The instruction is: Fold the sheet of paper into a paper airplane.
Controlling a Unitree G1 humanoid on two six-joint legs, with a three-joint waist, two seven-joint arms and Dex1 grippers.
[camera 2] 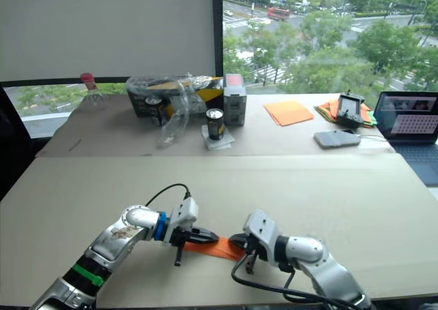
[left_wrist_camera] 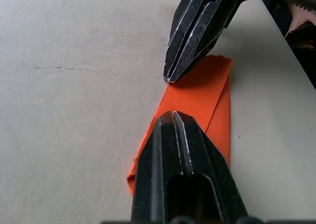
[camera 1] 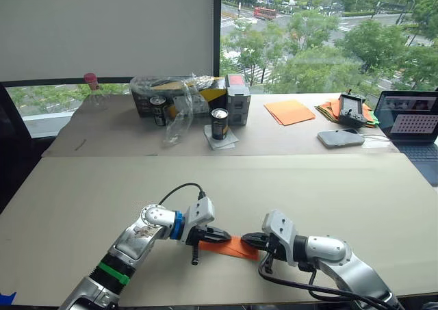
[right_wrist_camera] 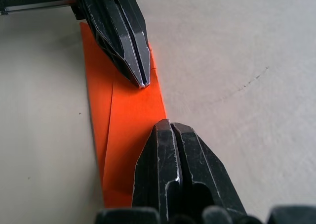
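The sheet of paper (left_wrist_camera: 197,105), bright orange and thin, lies flat on the near part of a pale beige table (camera 1: 308,187) with a matte, faintly speckled surface. The paper is folded into a long narrow strip with layered panels; a straight crease runs along its length, and one end shows a slightly ragged edge.

The left gripper (camera 1: 222,237) and the right gripper (camera 1: 248,239) point toward each other from opposite ends of the strip, low over the table. Each has two black fingers of scuffed, scratched hard material, tapering to a point. On both grippers the fingers are pressed together with no visible gap, and nothing is held between them. The closed tip of the left gripper rests on the paper near its middle; the closed tip of the right gripper touches down on the paper nearer one end. A short stretch of the strip lies bare between the two tips.

At the far side of the table stand a dark can (camera 1: 220,124), a clear crinkled plastic bag (camera 1: 179,111), a paler orange sheet (camera 1: 289,111), a phone (camera 1: 340,138) and a laptop (camera 1: 410,122).
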